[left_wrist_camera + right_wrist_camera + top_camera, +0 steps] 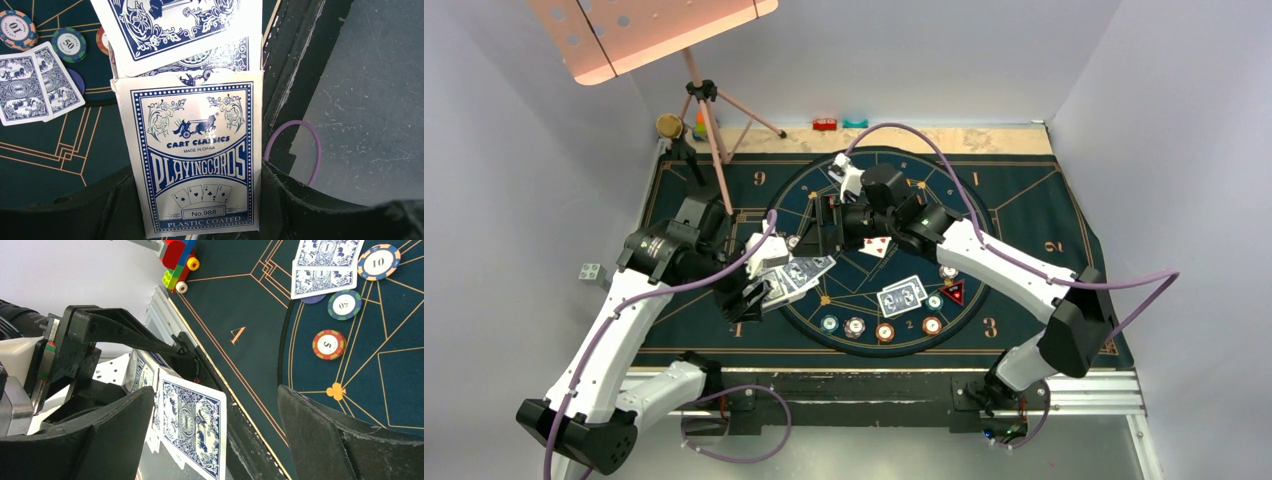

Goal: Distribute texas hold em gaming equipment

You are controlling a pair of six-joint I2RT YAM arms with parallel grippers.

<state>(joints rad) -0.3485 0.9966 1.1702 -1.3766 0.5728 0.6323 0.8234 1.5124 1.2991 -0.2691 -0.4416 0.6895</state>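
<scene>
The dark blue mat (1039, 200) covered most of the surface (984, 140). Over its near-left part, the left hand (764, 287) was clamped on a Cart Classics card box (197, 165), with blue-backed cards sticking out of the box's top. The right hand (215, 410), reaching across from the right edge, had its fingers wide apart on either side of the topmost card (192, 432) and gripped nothing. That card lay close to one finger and well clear of the other. Its long axis ran roughly across the fingers, out of the box toward the right hand, so I judged that hand the one placed to draw it. Two face-down cards (902, 295) lay overlapping toward the near edge, and a face-up card (876, 246) lay nearer the middle. A row of chips (855, 327) and the red triangular marker (953, 293) sat near them.
</scene>
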